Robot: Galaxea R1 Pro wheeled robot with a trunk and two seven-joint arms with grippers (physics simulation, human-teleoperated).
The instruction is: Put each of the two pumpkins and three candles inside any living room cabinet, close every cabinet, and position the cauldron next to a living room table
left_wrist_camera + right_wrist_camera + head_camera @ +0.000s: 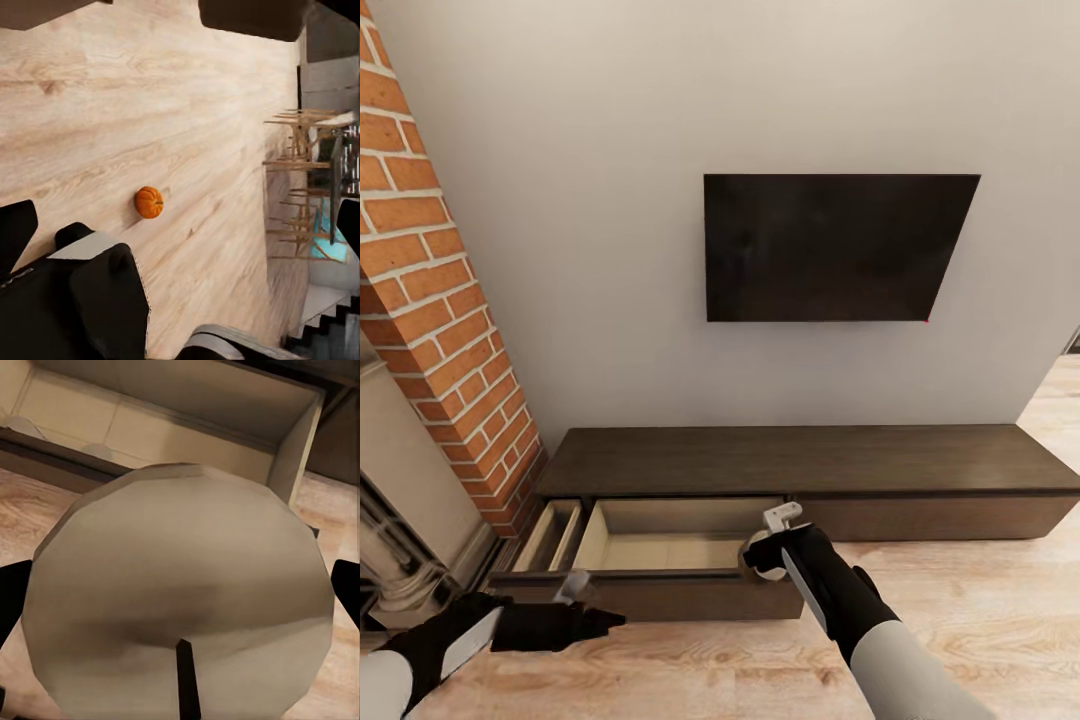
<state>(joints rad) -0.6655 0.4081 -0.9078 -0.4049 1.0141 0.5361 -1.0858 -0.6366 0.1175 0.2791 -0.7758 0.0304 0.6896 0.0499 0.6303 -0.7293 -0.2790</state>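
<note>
I hold a candle [180, 607] clamped in my right gripper [772, 555] in front of the cabinet's [800, 462] open drawer [660, 550]; next, I keep holding it there while my left arm lifts. Left gripper [575, 590]: open and empty.

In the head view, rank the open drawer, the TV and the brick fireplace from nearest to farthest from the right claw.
1. Open drawer: directly beside the right claw, which holds a candle at its edge.
2. Brick fireplace: far left.
3. TV: up on the wall.
</note>
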